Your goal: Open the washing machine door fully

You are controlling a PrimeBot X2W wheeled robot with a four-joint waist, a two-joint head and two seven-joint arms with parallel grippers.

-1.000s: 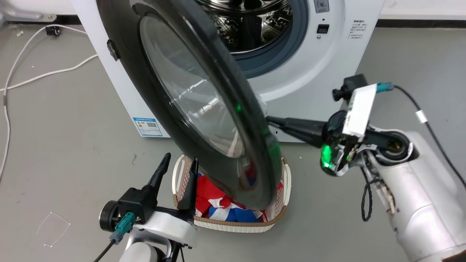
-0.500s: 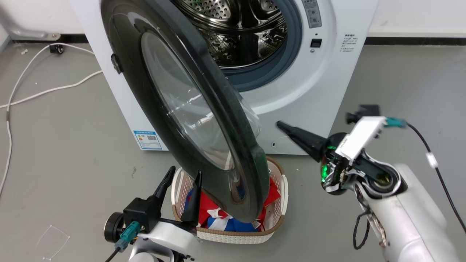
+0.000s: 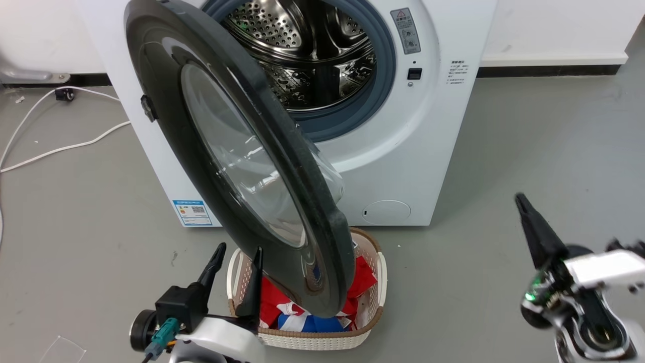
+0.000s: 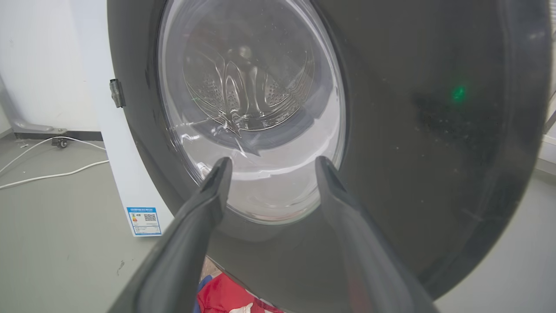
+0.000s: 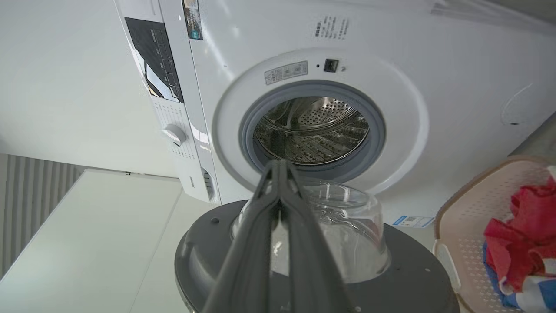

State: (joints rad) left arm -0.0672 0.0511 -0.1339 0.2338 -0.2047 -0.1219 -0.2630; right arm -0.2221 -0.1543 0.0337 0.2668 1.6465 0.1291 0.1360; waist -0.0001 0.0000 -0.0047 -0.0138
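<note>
The washing machine door (image 3: 237, 166), black with a bulging glass window, stands swung out from the white washing machine (image 3: 403, 151), hinged at its left, leaving the steel drum (image 3: 302, 55) exposed. My left gripper (image 3: 237, 259) is open at the lower left, just in front of the door's outer face (image 4: 434, 152), with nothing between its fingers (image 4: 217, 182). My right gripper (image 3: 524, 206) is shut and empty at the lower right, well clear of the door's free edge. In the right wrist view its joined tips (image 5: 280, 167) point at the door's inner glass bowl (image 5: 343, 217) and the drum (image 5: 310, 130).
A beige laundry basket (image 3: 312, 342) with red and blue cloth sits on the floor under the door's lower edge, also in the right wrist view (image 5: 473, 187). White cables (image 3: 65, 146) lie on the grey floor at the left. A wall runs behind the machine.
My right gripper has left the door's free edge and drawn back to the lower right, away from the machine. The head camera has pulled back and tilted up. The left gripper stays open.
</note>
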